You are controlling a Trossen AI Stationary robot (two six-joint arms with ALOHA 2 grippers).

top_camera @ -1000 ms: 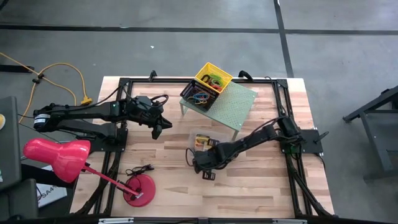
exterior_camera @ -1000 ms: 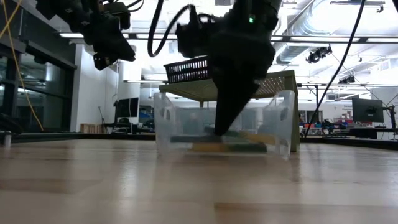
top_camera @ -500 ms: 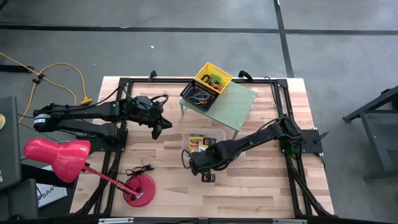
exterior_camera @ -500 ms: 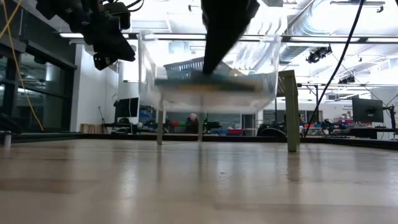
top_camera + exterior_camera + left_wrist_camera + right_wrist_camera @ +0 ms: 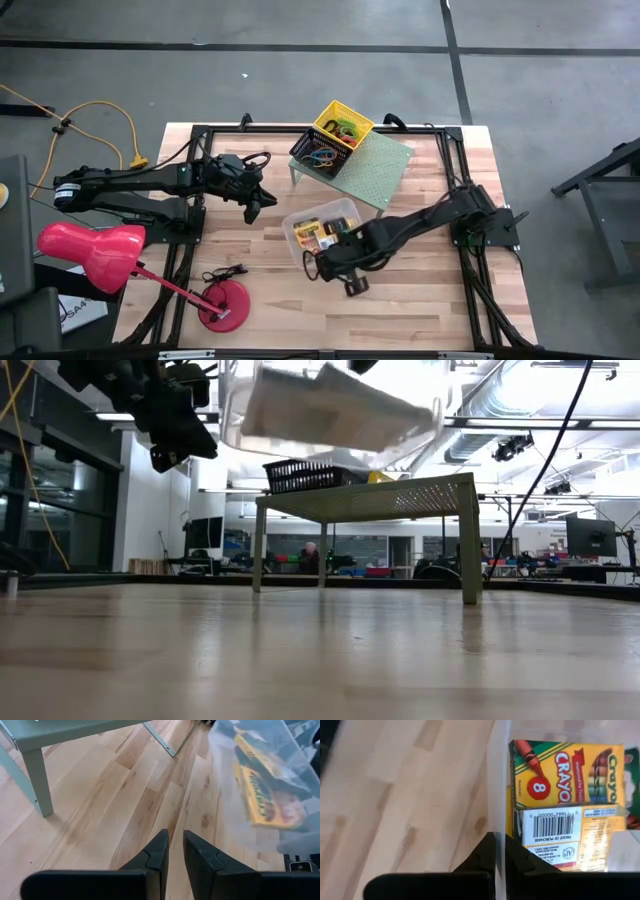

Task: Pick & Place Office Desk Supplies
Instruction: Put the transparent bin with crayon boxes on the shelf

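The clear tub (image 5: pixel 322 228) hangs in the air in front of the pale green shelf (image 5: pixel 375 170), with green-and-yellow card boxes (image 5: pixel 560 805) lying inside. In the low view the tub (image 5: pixel 330 410) is high above the table and tilted. My right gripper (image 5: pixel 312 256) is shut on it. My left gripper (image 5: pixel 268 200) hovers slightly open to the tub's left, above bare wood (image 5: pixel 176 845). The black mesh tray (image 5: pixel 320 155) with coloured rubber bands and the yellow basket (image 5: pixel 343 125) stand on the shelf's top. My right gripper (image 5: pixel 500 842) pinches the clear tub's side wall (image 5: pixel 499 795) at its rim, one finger inside the tub and one outside. The fingers come from above, pointing down. The tub is lifted clear of the table and tilted, and the card boxes rest on its floor.
The pink-red desk lamp (image 5: pixel 95 250) stands at the table's near left corner on its round base (image 5: pixel 225 303). The shelf's legs (image 5: pixel 467 540) stand on the far middle of the table. Bare wood lies below and in front of the tub.
My right gripper has risen with the clear tub. The tub stood on the table a second ago, then came up level, and now hangs high and tilted, with the card boxes still inside. My left arm has kept still.
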